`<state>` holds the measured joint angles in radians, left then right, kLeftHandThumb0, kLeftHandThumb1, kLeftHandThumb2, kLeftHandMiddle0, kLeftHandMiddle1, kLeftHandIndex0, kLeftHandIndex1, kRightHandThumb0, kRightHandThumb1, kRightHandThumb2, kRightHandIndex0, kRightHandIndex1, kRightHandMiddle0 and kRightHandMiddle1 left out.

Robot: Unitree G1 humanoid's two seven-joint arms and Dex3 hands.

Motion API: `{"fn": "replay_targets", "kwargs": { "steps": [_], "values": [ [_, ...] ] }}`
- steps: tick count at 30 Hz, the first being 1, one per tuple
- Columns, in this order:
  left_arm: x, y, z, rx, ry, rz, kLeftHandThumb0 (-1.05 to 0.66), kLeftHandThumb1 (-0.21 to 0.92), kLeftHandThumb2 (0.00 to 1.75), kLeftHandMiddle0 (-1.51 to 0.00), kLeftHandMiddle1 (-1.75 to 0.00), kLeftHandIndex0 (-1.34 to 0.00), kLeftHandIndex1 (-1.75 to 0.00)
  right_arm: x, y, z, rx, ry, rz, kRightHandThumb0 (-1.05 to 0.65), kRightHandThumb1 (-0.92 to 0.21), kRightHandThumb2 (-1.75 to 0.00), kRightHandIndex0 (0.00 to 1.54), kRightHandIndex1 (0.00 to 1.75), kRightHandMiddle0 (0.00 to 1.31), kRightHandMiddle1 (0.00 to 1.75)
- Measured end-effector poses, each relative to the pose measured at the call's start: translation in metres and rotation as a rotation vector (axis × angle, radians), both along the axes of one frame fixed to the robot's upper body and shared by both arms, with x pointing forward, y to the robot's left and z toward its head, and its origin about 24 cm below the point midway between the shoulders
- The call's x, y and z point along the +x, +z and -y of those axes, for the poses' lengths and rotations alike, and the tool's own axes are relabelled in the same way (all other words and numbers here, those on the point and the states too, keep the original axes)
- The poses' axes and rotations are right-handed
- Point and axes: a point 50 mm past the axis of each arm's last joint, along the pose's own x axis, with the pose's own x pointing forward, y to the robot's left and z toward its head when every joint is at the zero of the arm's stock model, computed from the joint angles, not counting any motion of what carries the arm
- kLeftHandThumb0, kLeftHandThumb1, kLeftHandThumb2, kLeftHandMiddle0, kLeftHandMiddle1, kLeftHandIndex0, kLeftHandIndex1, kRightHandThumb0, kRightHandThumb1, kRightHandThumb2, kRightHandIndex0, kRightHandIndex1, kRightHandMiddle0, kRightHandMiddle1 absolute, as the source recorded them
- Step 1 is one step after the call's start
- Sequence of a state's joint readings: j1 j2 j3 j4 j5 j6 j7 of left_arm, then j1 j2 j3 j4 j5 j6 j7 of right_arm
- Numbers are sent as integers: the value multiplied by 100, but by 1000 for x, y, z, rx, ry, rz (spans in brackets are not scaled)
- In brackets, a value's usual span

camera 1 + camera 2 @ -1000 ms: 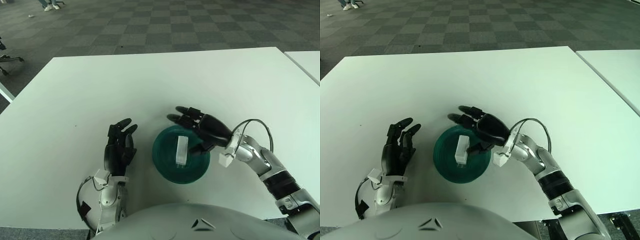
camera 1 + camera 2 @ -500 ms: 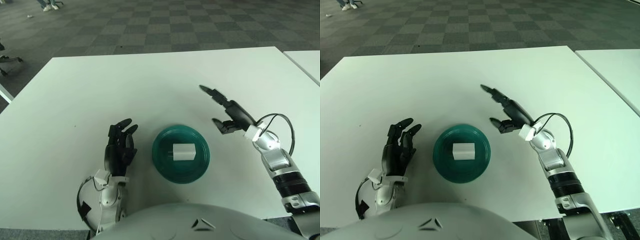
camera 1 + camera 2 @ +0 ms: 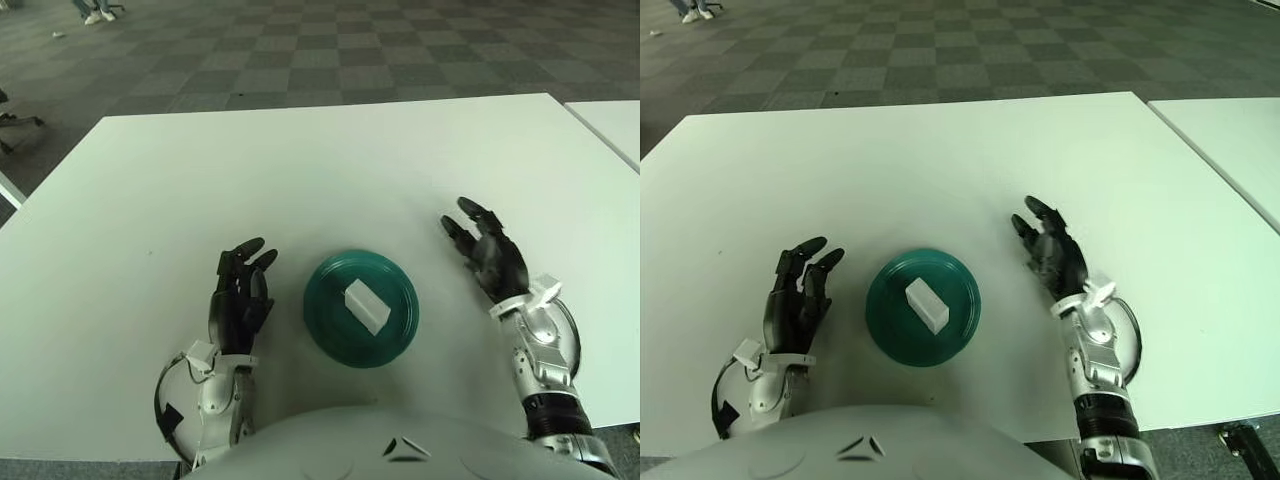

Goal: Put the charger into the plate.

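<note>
The small white rectangular charger lies inside the round dark-green plate, roughly at its middle, turned at a slant so that one end points toward the upper left and the other toward the lower right. The plate sits on the white tabletop near the robot's body. The right hand is to the right of the plate, clear of it, with its black fingers loosely extended and nothing in its grasp (no contact with plate or charger). The left hand shows on the plate's left side, just beside it but apart, fingers relaxed and slightly spread, also empty. Beyond the tabletop's far edge runs a grey checkered carpet floor.
</note>
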<state>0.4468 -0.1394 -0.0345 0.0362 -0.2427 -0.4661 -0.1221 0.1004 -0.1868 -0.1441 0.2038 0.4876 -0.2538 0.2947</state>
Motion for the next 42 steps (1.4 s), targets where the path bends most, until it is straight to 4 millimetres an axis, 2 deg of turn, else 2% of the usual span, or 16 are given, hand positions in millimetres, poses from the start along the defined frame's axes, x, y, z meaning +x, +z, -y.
{"fn": "replay_targets", "kwargs": {
  "steps": [8, 20, 30, 42],
  "values": [
    [0, -1, 0, -23, -15, 3, -85, 92, 60, -27, -95, -12, -115, -14, -1, 2, 83, -76, -14, -82, -92, -79, 53, 17, 1, 101],
    [0, -2, -1, -41, -27, -1, -84, 92, 61, -29, -95, -12, -115, -36, -10, -19, 125, -87, -36, -76, -92, -63, 45, 17, 0, 94],
    [0, -1, 0, -38, -32, 2, -84, 92, 67, -29, -95, -15, -115, -49, -5, -41, -2, -69, -26, -80, -92, -68, 40, 13, 0, 87],
    [-1, -1, 3, -23, -50, -1, -84, 92, 70, -27, -94, -15, -116, -50, -8, -49, -80, -67, -41, -81, -92, -73, 41, 13, 0, 89]
  ]
}}
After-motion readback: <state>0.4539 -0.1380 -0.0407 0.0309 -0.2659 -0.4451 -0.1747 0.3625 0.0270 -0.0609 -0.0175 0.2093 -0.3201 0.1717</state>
